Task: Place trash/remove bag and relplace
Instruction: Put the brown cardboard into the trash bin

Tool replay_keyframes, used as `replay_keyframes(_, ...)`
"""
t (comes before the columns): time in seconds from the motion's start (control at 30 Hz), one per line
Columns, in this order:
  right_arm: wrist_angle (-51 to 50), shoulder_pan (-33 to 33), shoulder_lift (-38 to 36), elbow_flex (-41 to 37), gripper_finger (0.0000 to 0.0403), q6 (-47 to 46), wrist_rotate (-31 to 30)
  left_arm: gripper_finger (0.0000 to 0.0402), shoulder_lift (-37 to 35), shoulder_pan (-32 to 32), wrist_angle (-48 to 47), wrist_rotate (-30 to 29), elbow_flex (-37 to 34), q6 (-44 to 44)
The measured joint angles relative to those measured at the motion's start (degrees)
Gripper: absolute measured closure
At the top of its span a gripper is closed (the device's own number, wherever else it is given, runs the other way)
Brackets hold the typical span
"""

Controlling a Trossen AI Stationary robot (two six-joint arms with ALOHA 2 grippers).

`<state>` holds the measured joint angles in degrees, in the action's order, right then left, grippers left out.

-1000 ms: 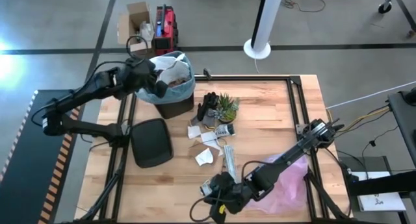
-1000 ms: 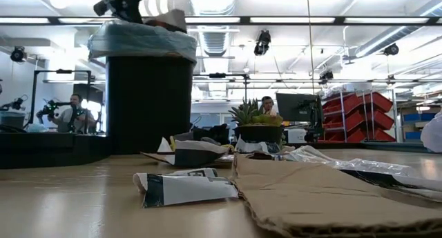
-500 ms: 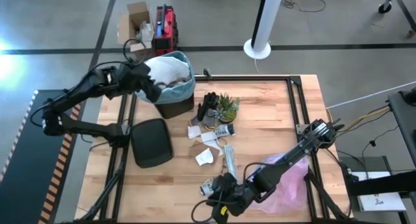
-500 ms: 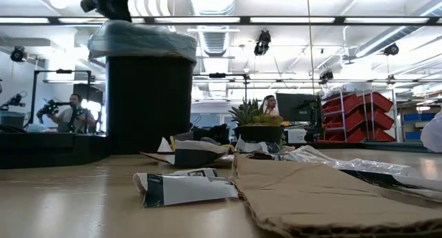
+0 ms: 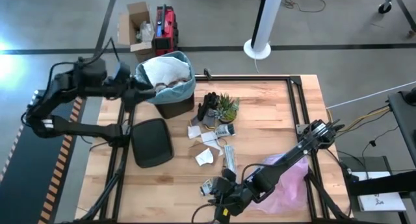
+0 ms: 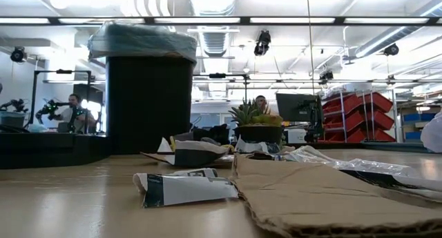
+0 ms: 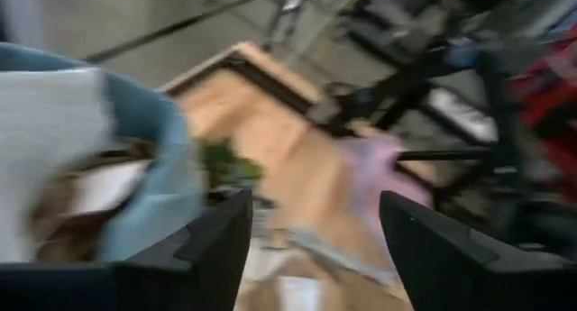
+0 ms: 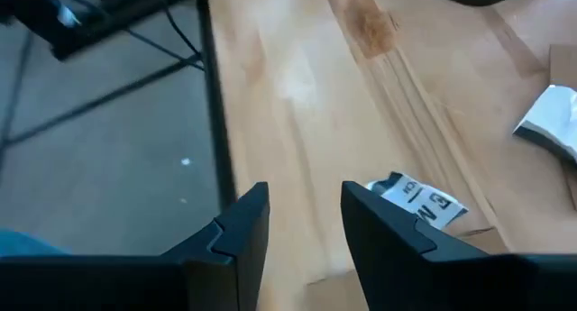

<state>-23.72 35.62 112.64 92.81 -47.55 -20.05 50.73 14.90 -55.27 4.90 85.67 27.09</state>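
The black bin (image 5: 174,102) stands at the table's far left, lined with the light blue bag (image 5: 186,87), whose edge is folded over the rim (image 6: 141,39). White and brown paper trash (image 5: 164,72) fills it. My left gripper (image 5: 144,87) hangs open just left of the bin, holding nothing (image 7: 311,207). More trash lies mid-table: white pieces (image 5: 205,156) and scraps (image 5: 195,130). My right gripper (image 5: 214,190) is low at the near edge, open (image 8: 302,198), beside a printed scrap (image 8: 419,198) without touching it.
A small potted plant (image 5: 225,107) stands right of the bin, and the dark bin lid (image 5: 151,142) lies flat near the table's left edge. A pinkish bag (image 5: 287,178) lies under the right arm. Flat cardboard (image 6: 318,196) lies close to the low camera.
My left gripper has drawn back from above the bin toward the table's left edge. The white paper it held over the bin now lies in the bin, on top of the other trash.
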Motion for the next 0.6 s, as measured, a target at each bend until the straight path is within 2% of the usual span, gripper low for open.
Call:
replay_keyframes(0.13, -0.5, -0.6, 2.3, -0.3, 0.0286, 0.5, -0.5, 0.0165, -3.7, -9.3, 4.8, -0.2, -4.1, 4.7)
replay_keyframes(0.23, -0.5, -1.1, 4.2, -0.3, 0.0294, -2.8, 0.9, 0.0167, -6.6, -18.0, 9.9, -4.4, -8.8, 7.1)
replay_keyframes(0.43, -2.0, -1.2, 7.3, -0.3, 0.0311, -4.9, 7.8, 0.0180, -10.2, -38.3, 26.6, -18.1, -21.2, 7.8)
replay_keyframes(0.6, -6.4, -1.3, 8.0, -0.3, 0.0329, -4.4, 9.6, 0.0187, -7.6, -54.0, 43.5, -31.1, -28.6, 3.1)
